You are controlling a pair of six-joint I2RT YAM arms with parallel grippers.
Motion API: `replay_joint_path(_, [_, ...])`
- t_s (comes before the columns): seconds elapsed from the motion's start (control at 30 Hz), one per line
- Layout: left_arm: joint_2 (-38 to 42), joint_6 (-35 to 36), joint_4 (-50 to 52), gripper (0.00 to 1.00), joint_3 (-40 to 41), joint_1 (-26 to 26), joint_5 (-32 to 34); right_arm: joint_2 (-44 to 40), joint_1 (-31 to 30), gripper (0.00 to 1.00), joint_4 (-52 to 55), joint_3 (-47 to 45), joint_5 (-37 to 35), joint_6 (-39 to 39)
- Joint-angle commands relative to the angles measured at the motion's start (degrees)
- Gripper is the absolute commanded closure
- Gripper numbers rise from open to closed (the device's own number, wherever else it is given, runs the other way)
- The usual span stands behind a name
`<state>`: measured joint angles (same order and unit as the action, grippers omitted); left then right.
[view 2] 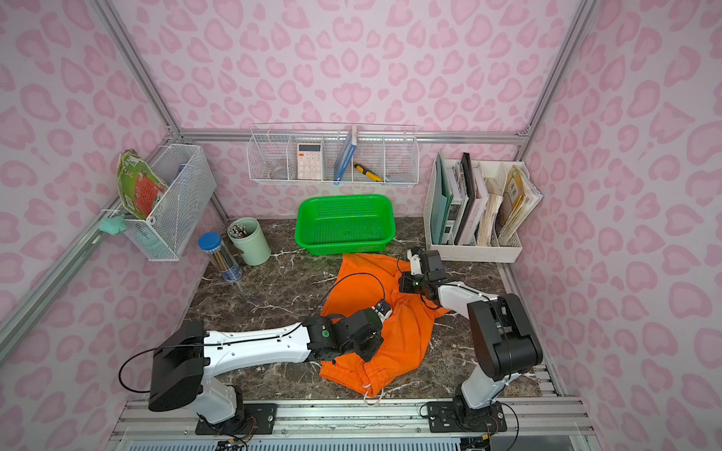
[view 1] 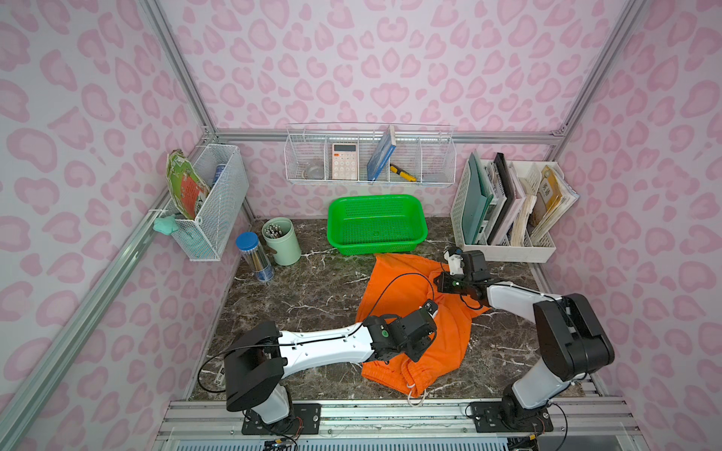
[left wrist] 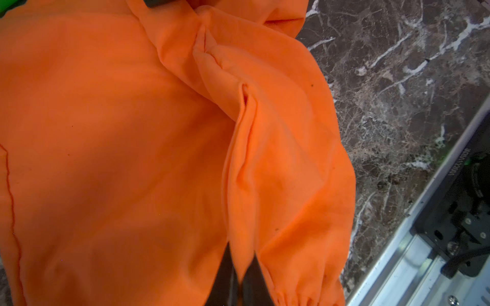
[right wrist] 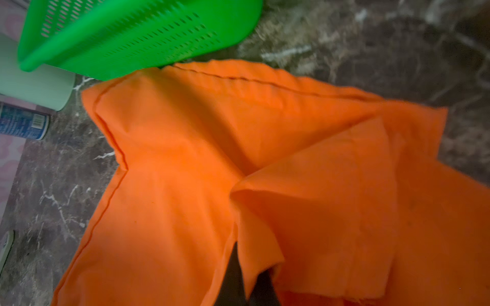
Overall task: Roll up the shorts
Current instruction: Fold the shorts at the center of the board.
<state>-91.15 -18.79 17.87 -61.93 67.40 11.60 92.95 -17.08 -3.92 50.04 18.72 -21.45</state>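
Orange shorts [view 1: 406, 312] lie crumpled on the marble table [view 1: 304, 296], just in front of the green basket [view 1: 377, 224]. Their far hem sits right at its front wall; I can't tell if they touch. The waistband end with the white drawstring [view 1: 416, 394] is farthest from the basket. My left gripper [left wrist: 241, 262] is clenched on a raised fold mid-garment. My right gripper [right wrist: 249, 265] is pinching another fold nearer the basket.
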Motion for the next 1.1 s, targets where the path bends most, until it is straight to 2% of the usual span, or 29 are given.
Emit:
replay_joint_path(0.0, [3.2,1.47,0.06,1.0,0.93,-0.05,3.36,-2.04,-2.15,1.0,5.48,6.28,-3.1,8.37])
replay_joint_path(0.23, [11.91,-1.25,2.33,1.0,7.1,-0.06,12.42,5.08,-10.9,1.0,13.61,24.72,-7.3,10.91])
replay_joint_path(0.4, [13.89,-4.65,4.59,1.0,10.0,-0.15,18.08,11.79,-14.27,1.0,14.18,33.37,-6.67,9.62])
replay_joint_path(0.47, [13.85,-7.04,5.57,1.0,11.09,-0.16,22.76,15.15,-15.36,1.0,15.79,36.69,-6.45,9.26])
replay_joint_path(0.67, [10.9,-14.13,11.27,1.0,11.24,-1.03,33.14,22.32,-16.75,1.0,17.6,41.97,-3.36,7.72])
replay_joint_path(0.9, [7.24,-20.59,15.87,1.0,10.77,-1.48,35.79,26.54,-16.94,1.0,17.33,43.53,0.54,5.61])
replay_joint_path(0.93, [6.99,-21.8,16.66,1.0,11.0,-1.55,36.06,27.16,-16.93,0.95,17.45,43.92,0.78,5.25])
replay_joint_path(1.0, [6.82,-23.99,18.03,0.91,11.37,-1.65,36.39,28.42,-16.87,0.79,17.85,44.75,1.7,4.93])
replay_joint_path(1.07, [7.23,-26.41,19.44,0.64,11.82,-1.64,36.71,28.87,-16.87,0.56,17.43,44.63,2.59,4.61])
